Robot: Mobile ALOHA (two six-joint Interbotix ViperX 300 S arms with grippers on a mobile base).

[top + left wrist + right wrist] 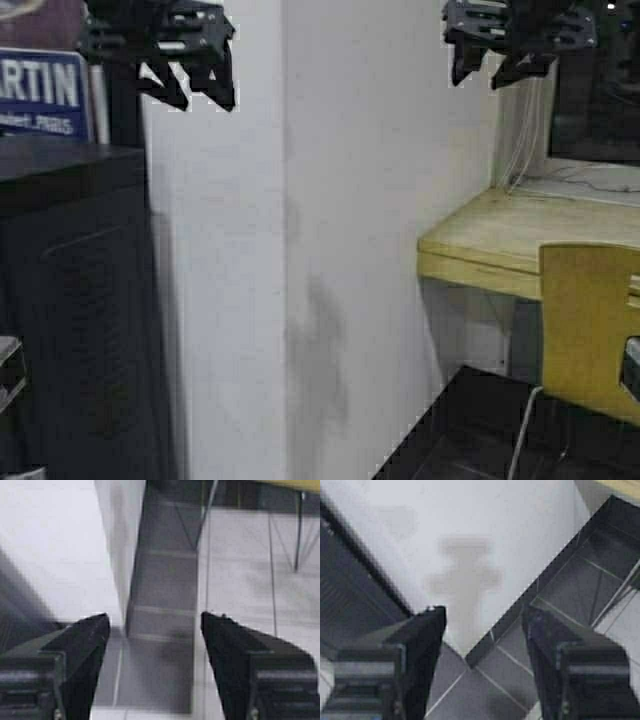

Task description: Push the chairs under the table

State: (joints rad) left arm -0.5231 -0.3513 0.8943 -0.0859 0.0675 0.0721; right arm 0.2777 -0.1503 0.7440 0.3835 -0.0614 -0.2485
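Tan chair (590, 325) (upright) before table (490, 240)

A blue sign (42, 92) at the upper left of the high view, behind the black cabinet (75, 300), bears large white letters "ARTIN", its start cut off by the frame edge. A smaller white line beneath is too blurred to read.

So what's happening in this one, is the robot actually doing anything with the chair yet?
Not yet. Both arms are raised with nothing held: the left gripper and right gripper hang open near the top of the high view, facing a white wall. One yellow chair stands at the far right, its backrest in front of the table edge, not pushed under. A black cabinet sits to the left.
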